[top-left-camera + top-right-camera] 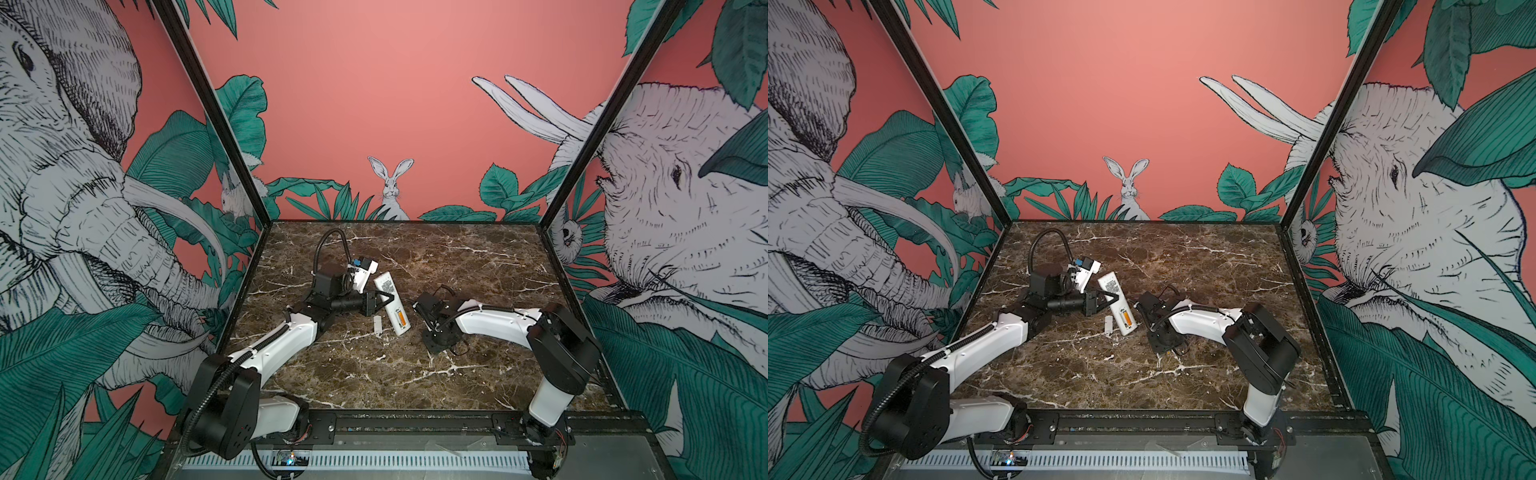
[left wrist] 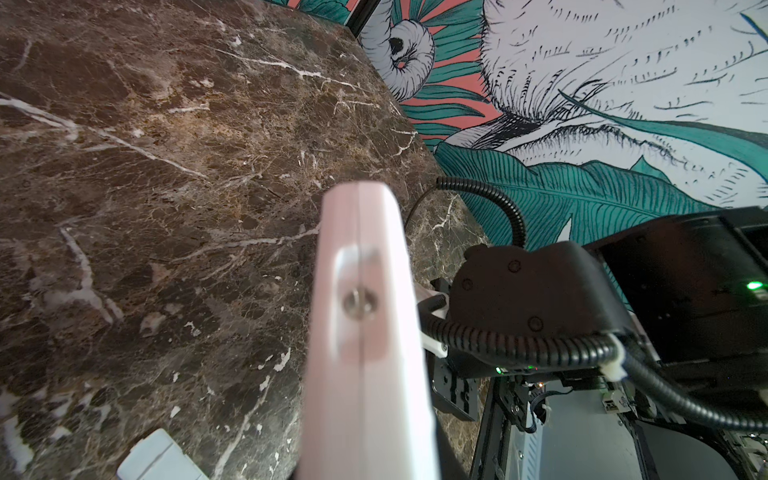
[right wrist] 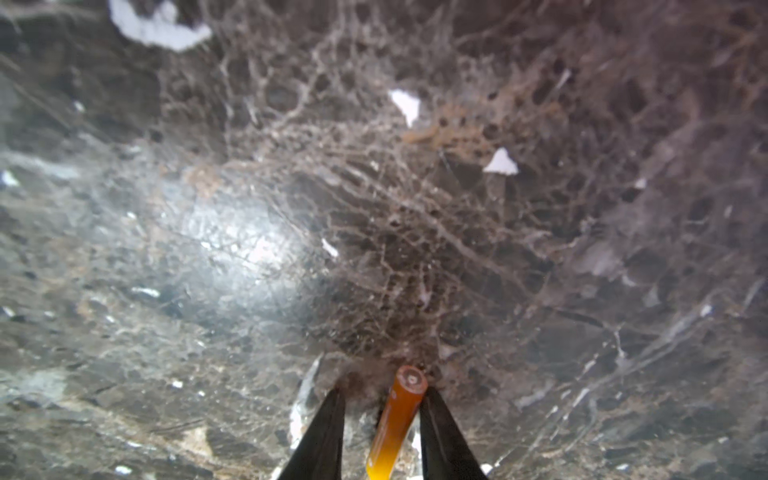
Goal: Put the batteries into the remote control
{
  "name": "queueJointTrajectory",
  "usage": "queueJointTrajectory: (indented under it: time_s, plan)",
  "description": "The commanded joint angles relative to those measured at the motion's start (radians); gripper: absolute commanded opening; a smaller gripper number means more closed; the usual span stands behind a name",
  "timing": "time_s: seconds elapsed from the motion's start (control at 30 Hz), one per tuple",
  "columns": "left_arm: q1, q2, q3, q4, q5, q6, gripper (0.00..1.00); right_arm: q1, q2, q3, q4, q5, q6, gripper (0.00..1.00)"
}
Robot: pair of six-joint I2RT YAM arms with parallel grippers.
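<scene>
The white remote control (image 1: 390,303) is held back up above the marble, dark label toward the far end; in the left wrist view the remote control (image 2: 365,332) shows edge-on. One orange battery (image 1: 401,318) sits in its open compartment. My left gripper (image 1: 384,299) is shut on the remote's middle. A second orange battery (image 3: 401,411) lies between the fingers of my right gripper (image 3: 382,390), right of the remote. One black finger (image 3: 436,424) touches it; the other stands apart with a gap, so the jaws are open. In both top views those fingertips are hidden under the right wrist (image 1: 436,328).
A small loose white cover (image 1: 377,323) lies just left of the remote's near end, and this cover (image 2: 158,461) also shows in the left wrist view. The marble tabletop (image 1: 374,374) is walled by printed panels on three sides, with a black rail along the front edge.
</scene>
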Motion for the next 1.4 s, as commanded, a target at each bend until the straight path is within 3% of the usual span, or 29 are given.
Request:
queueJointTrajectory:
  time_s: [0.0, 0.3, 0.83, 1.37]
  plan:
    - [0.005, -0.016, -0.009, 0.017, 0.023, 0.01, 0.0, 0.002, 0.024, 0.022, -0.03, 0.044, 0.001, 0.31]
    - [0.005, -0.017, -0.009, 0.013, 0.024, 0.011, 0.0, 0.001, 0.061, 0.069, -0.075, 0.094, -0.018, 0.28]
    - [0.005, -0.022, -0.009, 0.009, 0.023, 0.015, 0.0, 0.0, 0.081, 0.109, -0.103, 0.085, -0.037, 0.19]
    - [0.004, -0.005, -0.003, 0.018, 0.035, -0.004, 0.0, 0.006, -0.08, 0.047, 0.015, 0.021, -0.151, 0.16]
